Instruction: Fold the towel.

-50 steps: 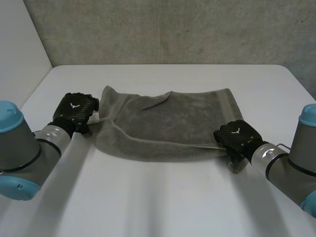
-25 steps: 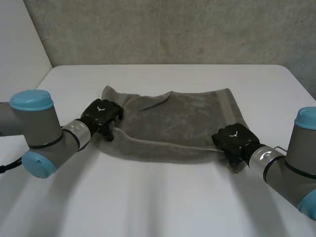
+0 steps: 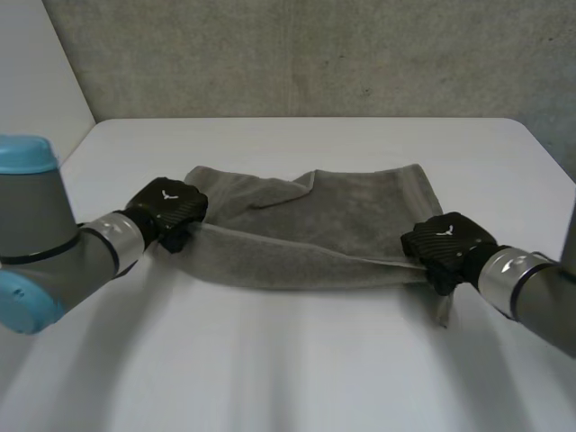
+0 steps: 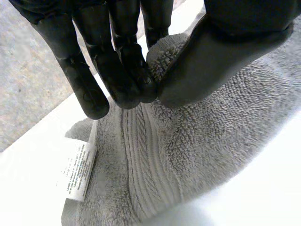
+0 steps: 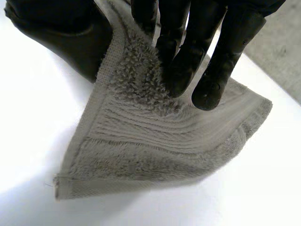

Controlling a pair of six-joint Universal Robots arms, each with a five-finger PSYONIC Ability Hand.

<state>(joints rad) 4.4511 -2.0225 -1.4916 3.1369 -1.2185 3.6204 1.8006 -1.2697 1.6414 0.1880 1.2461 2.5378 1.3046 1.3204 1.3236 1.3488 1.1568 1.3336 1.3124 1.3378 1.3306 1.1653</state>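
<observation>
Grey towel (image 3: 324, 225), white table (image 3: 297, 360): your left hand (image 3: 166, 207) and right hand (image 3: 445, 245) each pinch a near corner, likely to fold it over.

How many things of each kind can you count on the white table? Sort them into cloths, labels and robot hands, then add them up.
1 grey terry towel
1 white care label, on the towel's edge
2 black robot hands: left hand and right hand, each pinching a near corner of the towel
Total: 4
</observation>
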